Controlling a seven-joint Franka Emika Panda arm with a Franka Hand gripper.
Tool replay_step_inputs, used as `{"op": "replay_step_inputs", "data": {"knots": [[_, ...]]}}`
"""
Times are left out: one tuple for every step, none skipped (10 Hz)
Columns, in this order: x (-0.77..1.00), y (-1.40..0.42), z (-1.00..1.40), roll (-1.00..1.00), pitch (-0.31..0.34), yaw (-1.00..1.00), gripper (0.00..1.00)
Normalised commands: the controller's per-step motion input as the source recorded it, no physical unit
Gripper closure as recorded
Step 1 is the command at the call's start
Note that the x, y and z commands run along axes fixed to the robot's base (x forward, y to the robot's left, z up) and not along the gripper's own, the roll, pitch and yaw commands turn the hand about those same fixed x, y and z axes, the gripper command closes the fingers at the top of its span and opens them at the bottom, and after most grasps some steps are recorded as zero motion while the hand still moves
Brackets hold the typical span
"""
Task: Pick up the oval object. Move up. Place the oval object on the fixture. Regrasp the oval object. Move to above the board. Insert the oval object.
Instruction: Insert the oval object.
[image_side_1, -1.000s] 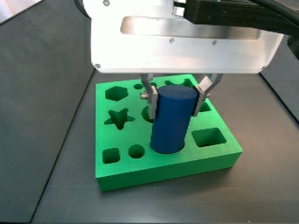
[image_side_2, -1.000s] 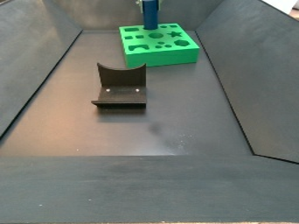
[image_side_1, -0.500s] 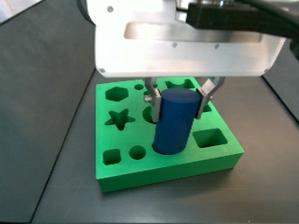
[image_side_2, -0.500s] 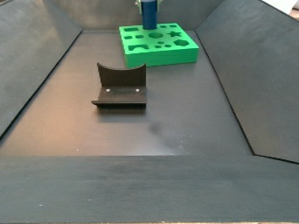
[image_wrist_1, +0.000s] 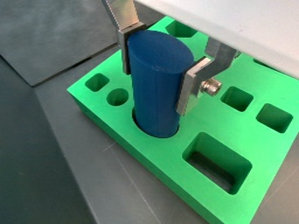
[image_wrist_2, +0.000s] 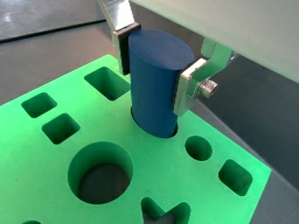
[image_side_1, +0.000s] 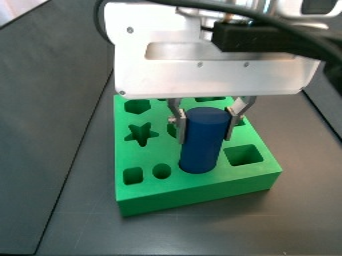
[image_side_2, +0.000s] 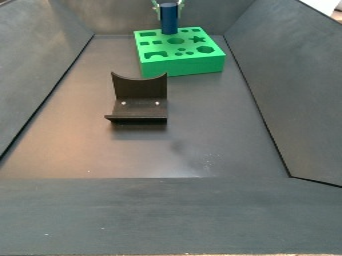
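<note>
Over the board (image_side_1: 201, 180) | hand (image_wrist_1: 158, 66) pinching oval object (image_wrist_1: 156, 83), upright in hole | fixture (image_side_2: 136, 100) well apart

No readable text, labels, brands or nos. anywhere: none on the smooth blue oval peg (image_wrist_1: 156, 83), the silver-fingered gripper (image_wrist_1: 160, 63) over the board, the bright green holed slab (image_wrist_2: 70, 144), or the dark notched fixture (image_side_2: 135, 99).
</note>
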Motion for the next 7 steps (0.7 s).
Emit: {"op": "replay_step_inputs", "data": {"knots": [[-0.06,0.0,-0.64,0.37,-0.1,0.0,1.0],[-0.01,0.0,-0.59,0.39,-0.11,0.0,1.0],[-0.07,0.0,-0.65,0.36,-0.107,0.0,1.0],[-0.09,0.0,-0.71,0.33,-0.106,0.0,1.0],[-0.12,-0.07,-0.66,0.21,-0.206,-0.07,1.0],[0.02,0.0,0.0,0.02,0.071,0.0,1.0],[0.0,0.0,0.0,0.0,0.0,0.0,1.0]]}}
